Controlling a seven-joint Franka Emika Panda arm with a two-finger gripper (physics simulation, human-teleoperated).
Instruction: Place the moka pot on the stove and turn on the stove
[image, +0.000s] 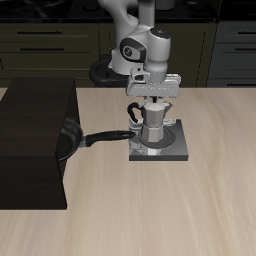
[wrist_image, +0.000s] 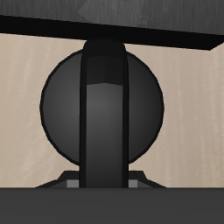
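Though the moka pot (image: 153, 122) stands on the stove (image: 160, 146), the knob awaits turning; whether the gripper (image: 152, 101) pinches it, I cannot tell.

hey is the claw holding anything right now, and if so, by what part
It looks that way: the claw sits right at the top of the moka pot, which stands on the stove. Whether its fingers actually clamp the lid cannot be told.

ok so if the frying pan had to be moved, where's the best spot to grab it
Probably by the long black handle of the frying pan, coming straight down from above. The handle lies flat, pointing toward the stove, so it offers two narrow parallel sides that suit a two-finger grip. The round body sits partly inside the open side of the large black box, leaving little room there. The moka pot stands near the handle's tip, so grip mid-handle.
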